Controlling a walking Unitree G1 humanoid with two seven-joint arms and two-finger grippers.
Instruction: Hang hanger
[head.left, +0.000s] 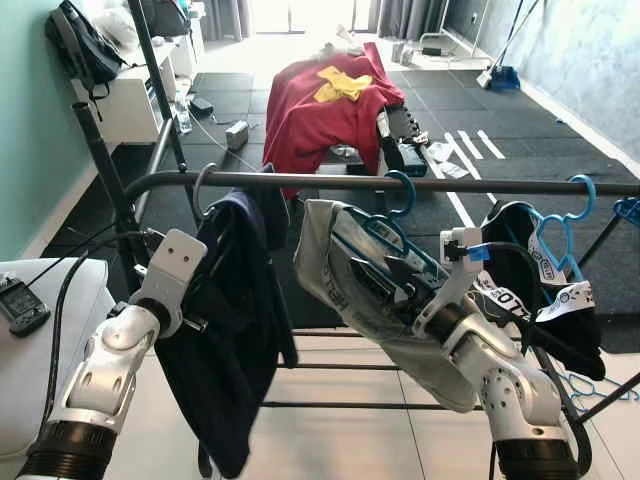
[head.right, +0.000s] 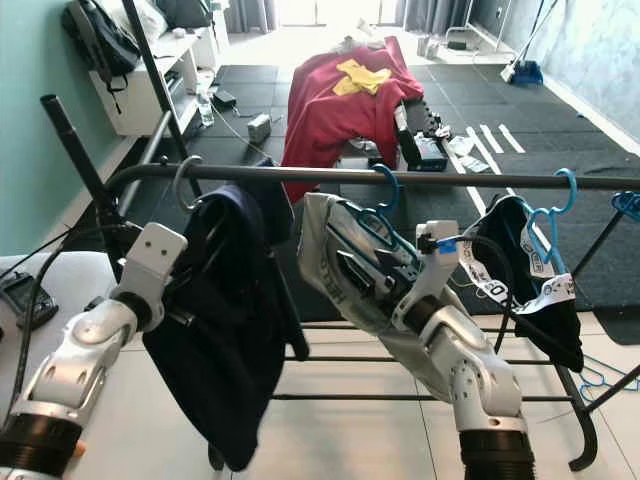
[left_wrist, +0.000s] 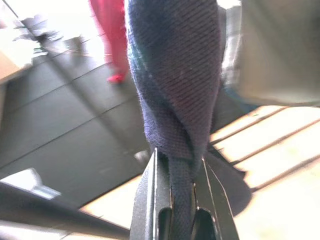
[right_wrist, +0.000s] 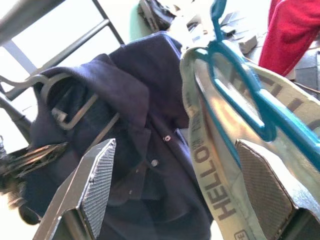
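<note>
A dark rail (head.left: 330, 181) of a clothes rack runs across in front of me. A grey hanger (head.left: 204, 190) hooks over it and carries a navy shirt (head.left: 235, 340). My left gripper (left_wrist: 180, 160) is shut on a fold of that shirt (left_wrist: 175, 90), its wrist (head.left: 170, 265) just left of the cloth. A blue hanger (head.left: 400, 195) with a grey garment (head.left: 340, 270) hangs at mid rail. My right gripper (right_wrist: 180, 165) is open right against this garment (right_wrist: 220, 165), one finger (right_wrist: 97, 180) on each side of the printed strap. Another blue hanger (head.left: 570, 215) holds a black garment (head.left: 520, 260) to the right.
A red cloth with a yellow patch (head.left: 335, 105) is draped over something behind the rack, on black floor mats. A white shelf (head.left: 130, 95) and a backpack (head.left: 80, 45) stand back left. A handheld device (head.left: 20, 305) lies on a white surface. Loose blue hangers (head.left: 590, 385) lie low right.
</note>
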